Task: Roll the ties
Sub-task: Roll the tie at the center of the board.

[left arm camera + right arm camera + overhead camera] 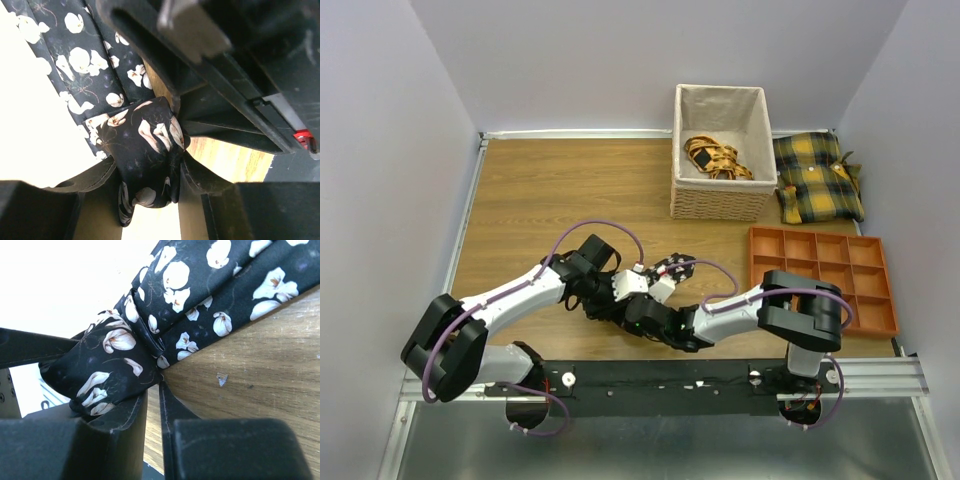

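A black tie with white flowers lies as a strip on the wooden table, its end bunched into a small roll. My left gripper is shut on that roll, one finger pressing on each side. In the right wrist view the same tie runs off to the upper right. My right gripper is nearly closed, its tips pinching the edge of a fold, with the roll resting on one finger. From above, both grippers meet at the table's near middle and hide most of the tie.
A white woven basket holding a yellow-orange item stands at the back. Yellow-and-black plaid cushions lie to its right. An orange compartment tray sits by the right arm. The metal rail runs along the near edge.
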You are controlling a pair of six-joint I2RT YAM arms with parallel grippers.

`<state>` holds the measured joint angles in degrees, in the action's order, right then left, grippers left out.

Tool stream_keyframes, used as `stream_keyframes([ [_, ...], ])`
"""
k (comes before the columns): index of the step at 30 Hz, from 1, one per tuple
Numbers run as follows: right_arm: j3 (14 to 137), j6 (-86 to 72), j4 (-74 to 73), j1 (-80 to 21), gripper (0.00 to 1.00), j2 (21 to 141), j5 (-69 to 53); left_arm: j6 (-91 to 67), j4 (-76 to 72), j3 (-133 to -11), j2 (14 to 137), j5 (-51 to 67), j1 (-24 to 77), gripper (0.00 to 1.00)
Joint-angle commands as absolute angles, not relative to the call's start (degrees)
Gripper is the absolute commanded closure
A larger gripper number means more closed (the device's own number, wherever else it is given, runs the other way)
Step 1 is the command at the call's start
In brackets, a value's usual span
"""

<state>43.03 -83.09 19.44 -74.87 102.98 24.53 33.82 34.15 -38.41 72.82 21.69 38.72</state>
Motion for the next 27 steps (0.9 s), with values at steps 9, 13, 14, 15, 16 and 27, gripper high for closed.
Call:
stream_keyframes([
  [9, 44.21, -70.58, 6.51, -74.44, 0.63, 94.05, 22.15, 36.12, 31.99, -36.12, 71.19, 21.89, 39.11, 0.59],
  [13, 43.95, -66.89, 3.87, -74.53, 0.60, 90.80, 21.71, 36.12, 31.99, -35.86, 70.49, 21.80, 39.02, 0.59],
  [14, 43.51, -66.10, 2.74, -74.44, 0.60, 89.49, 21.62, 36.12, 32.08, -35.95, 70.31, 21.88, 38.94, 0.59],
  [15, 42.20, -66.09, 2.12, -74.62, 0.59, 86.86, 21.62, 36.12, 32.43, -35.95, 70.14, 21.97, 39.02, 0.59],
  [16, 41.23, -66.01, 1.76, -74.45, 0.58, 85.10, 21.53, 36.56, 32.61, -35.77, 70.14, 22.15, 39.02, 0.59],
  [27, 35.62, -65.97, 12.01, -74.53, 0.55, 84.21, 19.16, 37.88, 33.66, -35.07, 69.35, 21.71, 39.02, 0.59],
])
